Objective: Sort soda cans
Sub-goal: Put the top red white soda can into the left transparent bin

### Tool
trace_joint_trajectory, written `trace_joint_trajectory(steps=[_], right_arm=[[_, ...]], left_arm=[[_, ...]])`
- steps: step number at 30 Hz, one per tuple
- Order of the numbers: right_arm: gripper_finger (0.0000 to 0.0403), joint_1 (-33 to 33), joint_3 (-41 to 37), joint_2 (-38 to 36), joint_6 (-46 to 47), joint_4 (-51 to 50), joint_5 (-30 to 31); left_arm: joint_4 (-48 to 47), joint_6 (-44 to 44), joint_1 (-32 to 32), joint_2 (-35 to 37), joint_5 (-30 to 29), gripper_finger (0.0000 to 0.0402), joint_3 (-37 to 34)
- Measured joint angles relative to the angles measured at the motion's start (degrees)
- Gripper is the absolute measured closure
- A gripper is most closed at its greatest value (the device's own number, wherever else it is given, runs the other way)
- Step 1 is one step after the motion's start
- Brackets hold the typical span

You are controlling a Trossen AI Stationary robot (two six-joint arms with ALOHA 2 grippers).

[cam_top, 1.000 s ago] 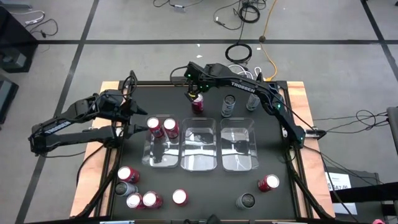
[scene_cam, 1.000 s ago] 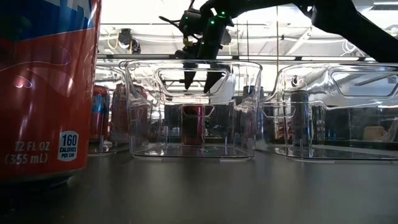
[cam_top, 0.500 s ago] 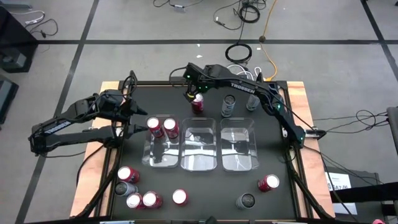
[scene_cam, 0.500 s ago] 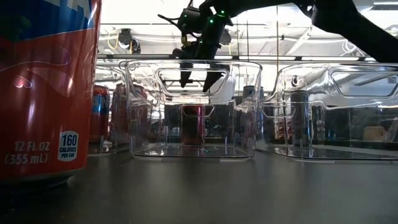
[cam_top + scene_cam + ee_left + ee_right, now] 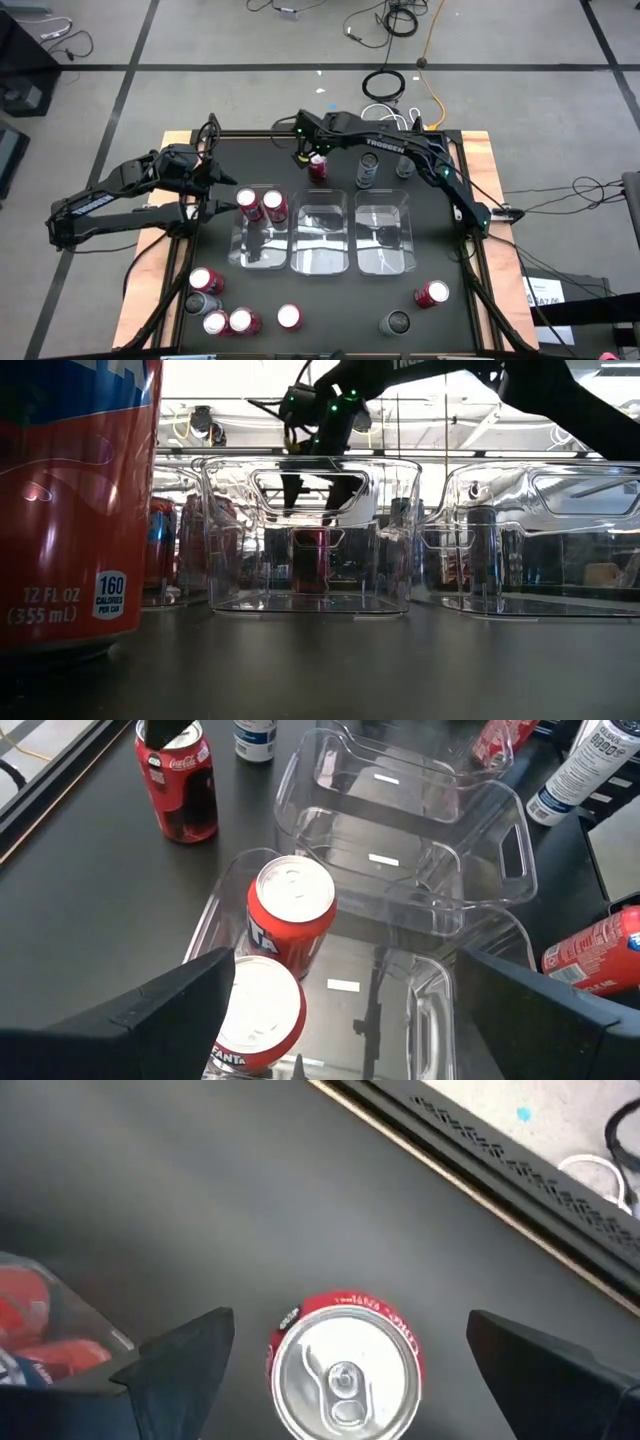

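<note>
A red soda can (image 5: pixel 345 1377) stands upright on the black table at the far middle (image 5: pixel 318 167). My right gripper (image 5: pixel 350 1320) hangs open just above it (image 5: pixel 315 500), with one finger to each side of the can's top and neither touching it. My left gripper (image 5: pixel 345 955) is open and waits at the left (image 5: pixel 215 182), facing the left clear bin (image 5: pixel 258 240). Two red cans (image 5: pixel 290 905) (image 5: pixel 256 1015) stand upright in that bin. Two grey cans (image 5: pixel 367 171) (image 5: pixel 405 164) stand at the far right.
The middle bin (image 5: pixel 320 238) and the right bin (image 5: pixel 383 238) sit in a row beside the left one. Several red and grey cans stand near the front left (image 5: pixel 222 308). A red can (image 5: pixel 432 293) and a grey can (image 5: pixel 396 322) are at the front right.
My right gripper has come down toward the red can's top and shifted a little toward the table's left edge, staying open. The cans and my left arm have kept still.
</note>
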State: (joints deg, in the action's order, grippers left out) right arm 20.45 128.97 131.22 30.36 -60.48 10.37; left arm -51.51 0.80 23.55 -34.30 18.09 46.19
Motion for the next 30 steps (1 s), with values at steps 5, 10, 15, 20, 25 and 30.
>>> trace_joint_trajectory(steps=[5, 10, 15, 20, 25, 30], right_arm=[[0.0011, 0.24, -2.54, 0.0, 1.8, 0.26, -0.04], [0.0011, 0.37, -6.18, -0.04, 2.21, 2.29, -0.45], [0.0013, 0.5, -9.38, -0.05, 2.68, 4.97, -1.62], [0.0042, 0.53, -10.53, -0.07, 3.5, 5.83, -1.77], [0.0098, 0.52, -10.64, -0.07, 4.68, 5.63, -1.57], [0.0115, 0.52, -10.62, -0.07, 6.59, 4.8, -1.61]], left_arm=[[-0.02, 0.05, 0.0, 0.0, 0.09, 0.0017, 0.0], [-0.02, 0.11, 0.0, 0.0, 0.11, 0.0017, 0.0], [-0.02, 0.13, 0.0, 0.0, 0.13, 0.0017, 0.0], [-0.02, 0.11, 0.0, -0.02, 0.15, 0.0017, 0.0], [-0.03, 0.11, 0.0, 0.0, 0.19, 0.0017, 0.0], [-0.04, 0.58, 0.0, 0.0, 0.2, 0.0017, 0.0]])
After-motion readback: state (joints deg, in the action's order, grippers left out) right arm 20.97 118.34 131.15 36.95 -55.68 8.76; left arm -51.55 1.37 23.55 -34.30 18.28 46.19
